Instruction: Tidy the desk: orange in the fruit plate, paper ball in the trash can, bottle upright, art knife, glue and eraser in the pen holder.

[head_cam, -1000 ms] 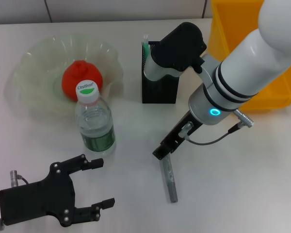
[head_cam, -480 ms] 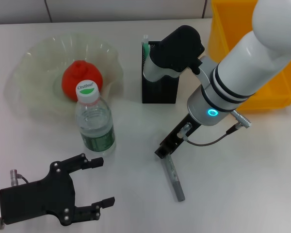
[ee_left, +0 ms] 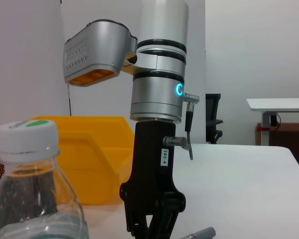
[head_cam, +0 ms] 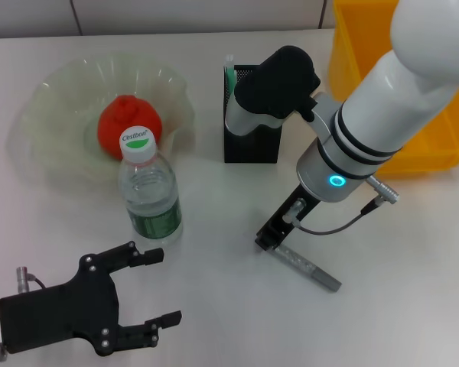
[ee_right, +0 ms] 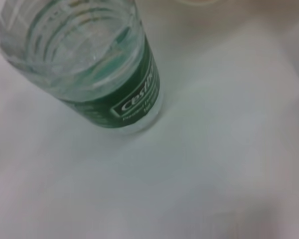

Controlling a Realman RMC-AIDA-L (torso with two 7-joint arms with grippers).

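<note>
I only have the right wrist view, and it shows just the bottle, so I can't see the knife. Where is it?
Observer: The knife lies flat, with the right gripper down at its end nearer the bottle.
Operator: Is the orange done?
Observer: Yes, the orange sits in the plate.
Operator: And the left arm?
Observer: The left gripper hangs on the robot's side of the bottle, jaws open, holding nothing.
</note>
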